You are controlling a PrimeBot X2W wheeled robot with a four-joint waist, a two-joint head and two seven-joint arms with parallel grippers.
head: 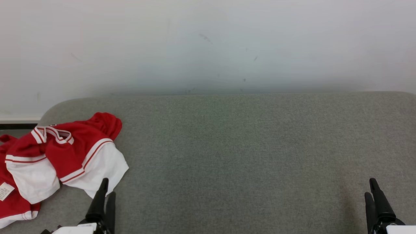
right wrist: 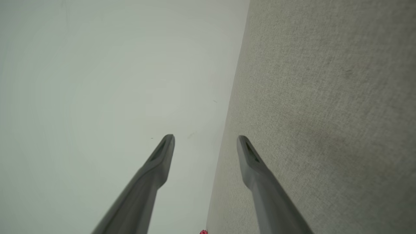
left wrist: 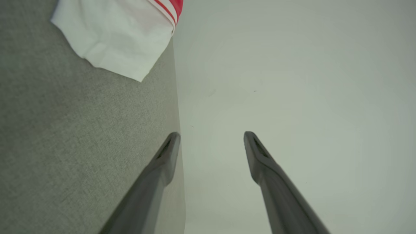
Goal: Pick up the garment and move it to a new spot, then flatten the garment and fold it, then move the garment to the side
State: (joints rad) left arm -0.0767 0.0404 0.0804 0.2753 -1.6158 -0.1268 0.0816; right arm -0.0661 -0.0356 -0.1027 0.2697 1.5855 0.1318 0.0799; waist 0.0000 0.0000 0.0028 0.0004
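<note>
Lying crumpled on grey surface, garment, left pincer wide, right pincer wide, both empty

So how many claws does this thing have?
2. The left claw is at the lower left, beside the shirt; the right claw is at the lower right, over the grey mat.
</note>
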